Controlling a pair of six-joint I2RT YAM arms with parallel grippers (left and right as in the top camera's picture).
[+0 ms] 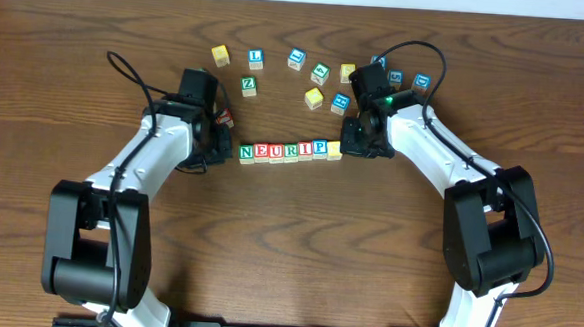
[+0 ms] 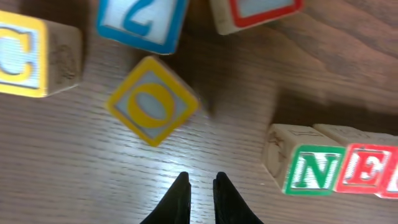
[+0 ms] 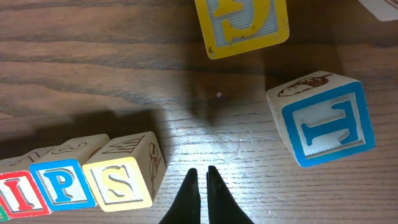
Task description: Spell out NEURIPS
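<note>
The seven cubes stand in one row (image 1: 290,150) on the table, reading N, E, U, R, I, P and a yellow-faced S. In the left wrist view the green N (image 2: 314,168) and red E (image 2: 367,175) sit to the right of my left gripper (image 2: 200,177), which is shut on nothing just off the row's N end. My right gripper (image 3: 203,171) is also shut and empty. It hovers beside the yellow S cube (image 3: 121,177), with the blue P (image 3: 62,183) and red I (image 3: 18,194) further left. In the overhead view the left gripper (image 1: 221,148) and right gripper (image 1: 351,144) flank the row.
Spare cubes lie behind the row: a yellow O (image 2: 151,102), a blue 2 (image 2: 142,18) and a yellow C (image 2: 25,56) near the left gripper, a blue T (image 3: 326,121) and a yellow cube (image 3: 245,22) near the right. Several more (image 1: 297,58) sit further back.
</note>
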